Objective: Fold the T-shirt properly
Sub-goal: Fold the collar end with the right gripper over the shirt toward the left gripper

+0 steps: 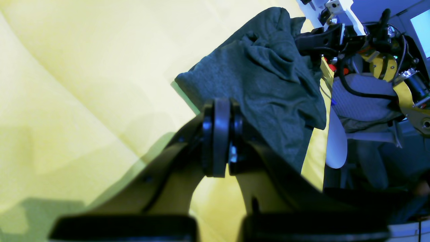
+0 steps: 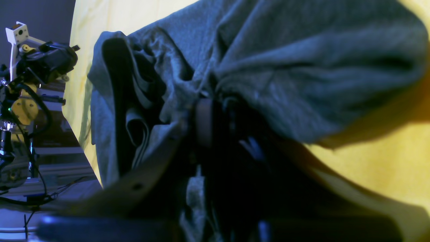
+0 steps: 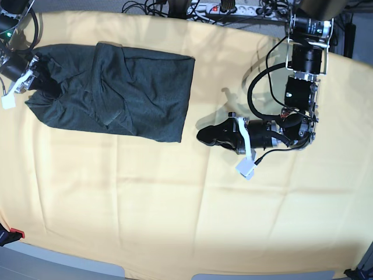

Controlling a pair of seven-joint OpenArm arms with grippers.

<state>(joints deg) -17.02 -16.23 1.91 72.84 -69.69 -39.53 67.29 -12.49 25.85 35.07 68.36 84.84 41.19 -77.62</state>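
The T-shirt [image 3: 116, 90], a dark green-grey heathered knit, lies partly folded in the upper left of the base view on the yellow tablecloth [image 3: 175, 198], its layers overlapping with a raised ridge running down near the middle and its right edge ending in a straight line toward the table's centre. At the garment's far left end the right gripper [image 3: 36, 73] sits right against the bunched cloth; in the right wrist view its dark fingers [image 2: 203, 121] are closed together with the T-shirt [image 2: 302, 67] gathered and puckered tightly around them, so it is clenched on the fabric, and folds of cloth hang down on the left of that frame. The left gripper [image 3: 211, 135] rests low over bare cloth in the centre right of the base view, just beside the shirt's right edge, with a white camera block below it and black cables looping up the arm. In the left wrist view its jaws are pressed together with nothing between them, the left gripper [image 1: 220, 134] pointing toward the T-shirt [image 1: 262, 87], which fills the upper middle of that frame in rumpled folds, with the other arm's hardware at the upper right.
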